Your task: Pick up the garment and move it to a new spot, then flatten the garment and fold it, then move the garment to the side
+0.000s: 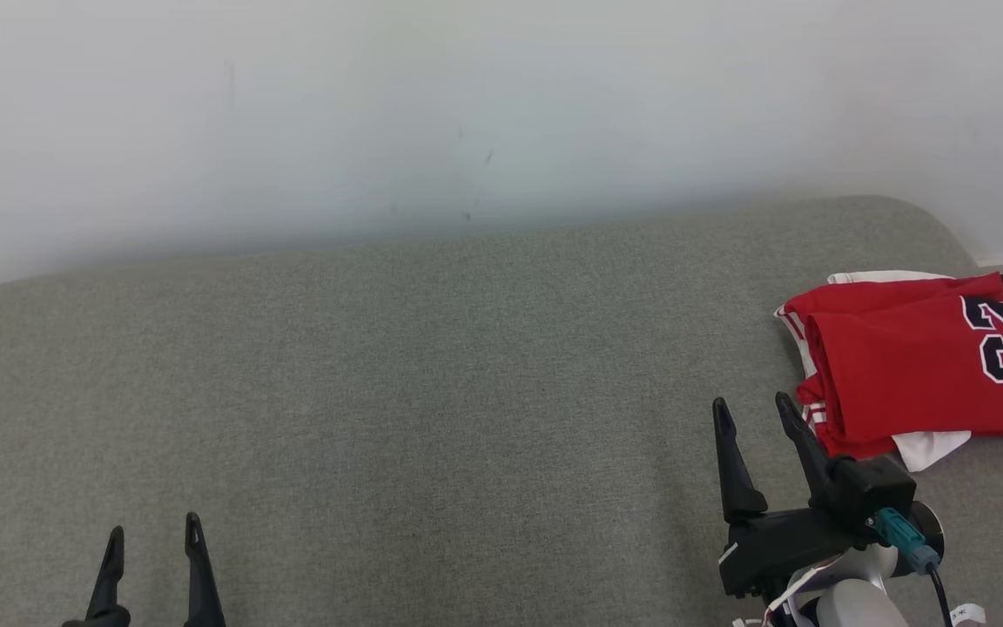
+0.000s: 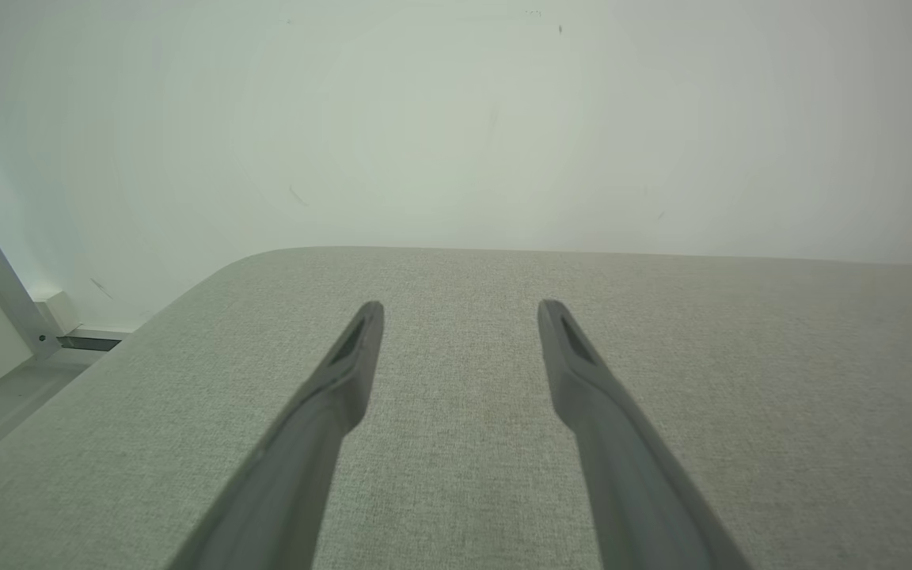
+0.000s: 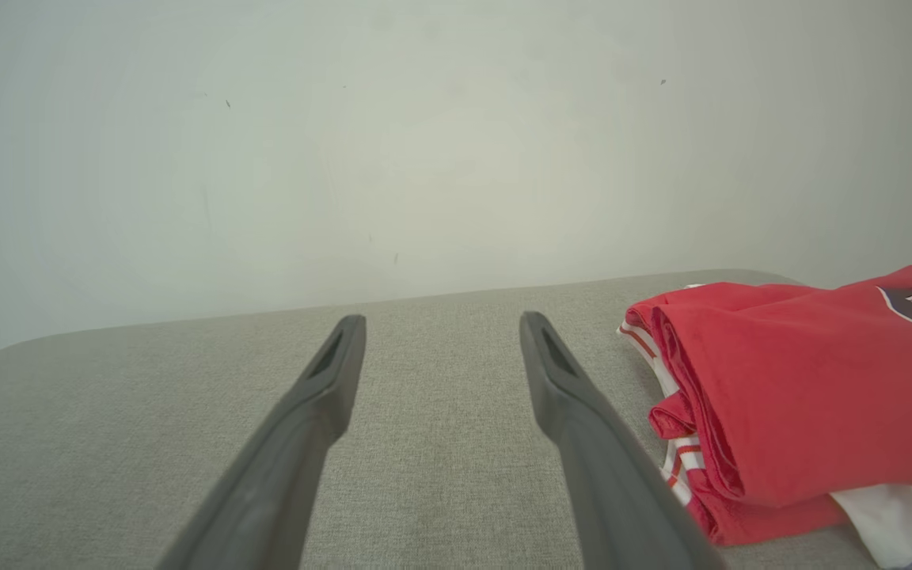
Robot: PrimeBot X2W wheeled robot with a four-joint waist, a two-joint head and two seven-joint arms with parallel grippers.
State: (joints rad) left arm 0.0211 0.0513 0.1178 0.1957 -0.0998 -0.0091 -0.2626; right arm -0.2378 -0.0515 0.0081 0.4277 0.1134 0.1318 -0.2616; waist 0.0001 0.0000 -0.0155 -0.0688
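Our right gripper (image 1: 750,401) has its two long dark fingers spread wide with nothing between them, hovering low over the right part of a grey woven-fabric padded surface (image 1: 467,392) with rounded corners. Our left gripper (image 1: 154,522) is equally wide and empty, near the front edge towards the left. Just beyond the right gripper's fingertips, and to their right, lies the folded red sports jersey (image 1: 911,366) with white and red striped trim. It rests flat against the surface's right edge, its rounded fold facing the fingers. The fingers stand just beside that fold and, as far as we can tell, do not touch it. The bundle's long axis runs across us, from the fold out towards the right edge, so any reach means turning the right arm rightward. The left arm is well apart from it. We judge the folding done and the jersey already at the side. A black, white-edged number (image 1: 1002,340) sits at its far right, and a white layer (image 1: 932,446) pokes out beneath the front. The jersey's right end is cut off by the frame, so we cannot say whether it overhangs. Behind everything rises a plain pale wall (image 1: 467,104).
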